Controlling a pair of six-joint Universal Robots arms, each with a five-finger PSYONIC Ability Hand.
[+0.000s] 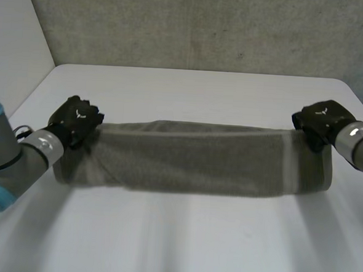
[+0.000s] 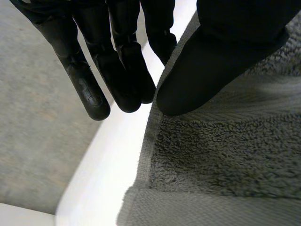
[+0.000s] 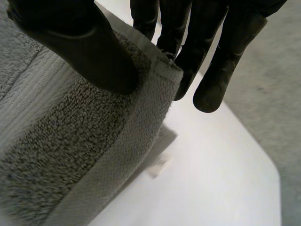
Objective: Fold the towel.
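Thumb and straight fingers of the left robot hand point(image 1: 77, 120) pinch the towel point(image 1: 192, 158) at one end of its far edge, the thumb pressed on the upper face and the fingers reaching past the hem behind it. The right robot hand point(image 1: 321, 123) has the same narrow hold on the opposite far corner, thumb on top and fingers under the hem, and that corner stands clear of the table point(image 1: 181, 234), with a small white label point(image 3: 162, 155) hanging beneath it. From these two grips the grey towel stretches as one long band, its long axis running straight from one robot hand to the other across the front of the robot. The rest of its width falls away from the robot hands toward the robot, where the near edge rests on the table. Under the left robot hand a second layer shows below the held one, so the band is probably already doubled along its length. If so, the next fold likely goes end to end along that axis. Neither robot hand is nearer the middle, so either one could carry its corner over to the other, provided both pinches hold and the edge between them stays taut.
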